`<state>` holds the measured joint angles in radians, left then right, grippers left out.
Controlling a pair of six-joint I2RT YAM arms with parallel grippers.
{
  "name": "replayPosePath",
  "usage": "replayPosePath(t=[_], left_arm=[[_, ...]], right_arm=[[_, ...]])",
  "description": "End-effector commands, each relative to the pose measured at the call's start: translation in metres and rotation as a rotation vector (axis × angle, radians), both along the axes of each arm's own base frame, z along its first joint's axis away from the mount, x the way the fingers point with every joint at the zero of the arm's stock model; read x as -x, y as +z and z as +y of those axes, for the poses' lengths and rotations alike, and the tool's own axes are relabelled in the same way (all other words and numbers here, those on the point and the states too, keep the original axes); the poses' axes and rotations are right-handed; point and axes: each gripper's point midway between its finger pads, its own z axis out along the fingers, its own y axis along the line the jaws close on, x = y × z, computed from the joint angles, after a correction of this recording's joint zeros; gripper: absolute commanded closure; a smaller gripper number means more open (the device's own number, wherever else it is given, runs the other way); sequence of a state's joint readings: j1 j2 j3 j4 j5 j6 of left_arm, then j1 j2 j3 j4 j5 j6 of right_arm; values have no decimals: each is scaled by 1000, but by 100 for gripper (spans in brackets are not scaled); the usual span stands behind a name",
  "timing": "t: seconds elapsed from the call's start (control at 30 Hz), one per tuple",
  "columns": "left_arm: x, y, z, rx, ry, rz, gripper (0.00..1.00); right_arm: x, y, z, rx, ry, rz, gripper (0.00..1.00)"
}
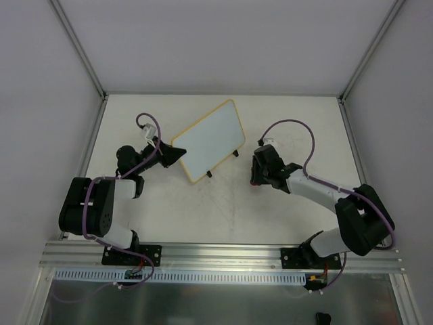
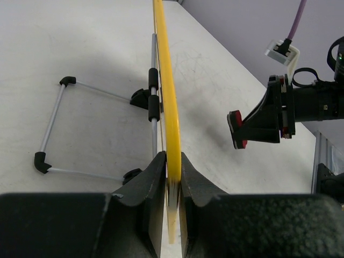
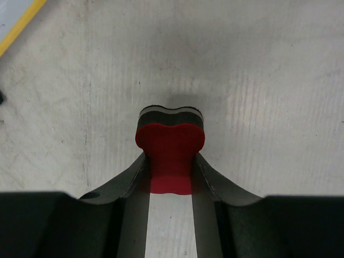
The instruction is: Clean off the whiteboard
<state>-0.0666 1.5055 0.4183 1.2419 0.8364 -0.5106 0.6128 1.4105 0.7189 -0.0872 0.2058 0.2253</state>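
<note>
The whiteboard [image 1: 208, 140] stands tilted on its black feet in the middle of the table, its white face looking blank. My left gripper [image 1: 177, 154] is shut on its left yellow edge [image 2: 171, 123], seen edge-on in the left wrist view. My right gripper [image 1: 256, 177] is shut on the red eraser [image 3: 170, 153], squeezed between the fingers, and holds it just above the table to the right of the board. The eraser [image 2: 235, 129] also shows in the left wrist view, apart from the board.
The board's wire stand [image 2: 54, 126] rests on the table behind it. Grey walls [image 1: 47, 101] enclose the table on three sides. An aluminium rail [image 1: 223, 254] runs along the near edge.
</note>
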Motion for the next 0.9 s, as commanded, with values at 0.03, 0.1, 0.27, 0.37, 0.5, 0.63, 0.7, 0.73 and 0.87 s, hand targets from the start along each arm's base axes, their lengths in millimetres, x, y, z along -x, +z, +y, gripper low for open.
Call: replayPosePath(t=[0.03,0.1,0.27,0.37,0.5,0.63,0.7,0.73,0.87], left_arm=[[11,16,-14,5,-96,-65,85],[10,15,-13,4,-93,-66,82],[11,16,-13,0,-89,-65,80],[11,16,-13,-1,-88,-66,80],[10,16,-13,-1,-88,-63,78],[9,15,-13,-1,-86,-60,75],[8,15,-13,0,-86,-56,73],[8,14,-13,0,-88,-51,72],[10,18,-15,12,-107,-62,66]], right_arm=[[2,2,-4,146,47,78,60],[3,-7,-3,172,59,114,50],[1,-10,3,164,70,131,43],[0,-10,3,170,74,139,42],[-1,-3,2,163,61,117,34],[-4,14,0,152,58,67,31],[-4,22,0,135,60,49,31],[-3,24,2,128,67,47,31],[-3,29,4,110,72,37,31]])
